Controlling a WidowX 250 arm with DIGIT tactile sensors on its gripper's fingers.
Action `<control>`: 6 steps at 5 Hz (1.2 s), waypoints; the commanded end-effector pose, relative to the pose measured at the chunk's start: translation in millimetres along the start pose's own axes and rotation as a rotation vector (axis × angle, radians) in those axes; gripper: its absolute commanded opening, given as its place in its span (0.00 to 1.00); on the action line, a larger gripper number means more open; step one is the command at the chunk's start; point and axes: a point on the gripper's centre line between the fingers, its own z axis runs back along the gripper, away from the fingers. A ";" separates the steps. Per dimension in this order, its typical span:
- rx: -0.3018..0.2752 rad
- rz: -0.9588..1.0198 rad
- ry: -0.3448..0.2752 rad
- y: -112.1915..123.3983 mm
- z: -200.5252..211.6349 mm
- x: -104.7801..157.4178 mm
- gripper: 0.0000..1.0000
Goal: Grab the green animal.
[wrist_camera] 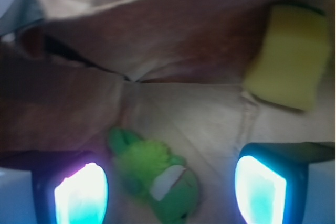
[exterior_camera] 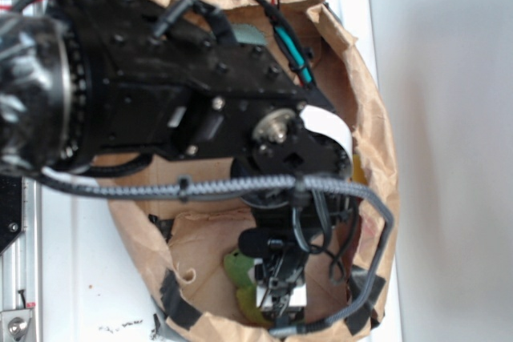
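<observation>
Between open pincer (wrist_camera: pixel 170 184) fingers: green animal (wrist_camera: pixel 155 182) lying diagonal

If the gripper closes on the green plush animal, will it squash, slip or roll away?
The green animal looks fuzzy and soft, so it will probably squash between the fingers rather than resist. Its fuzzy surface should grip, not slip. It lies flat on the paper bag floor between the open jaws, so rolling seems unlikely.
</observation>
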 end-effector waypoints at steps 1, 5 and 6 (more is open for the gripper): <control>0.000 -0.294 -0.023 -0.3 11.5 7.0 1.00; -0.151 -0.773 0.213 -6.4 -26.8 -14.3 1.00; -0.171 -0.888 0.229 -16.0 -43.6 -26.7 1.00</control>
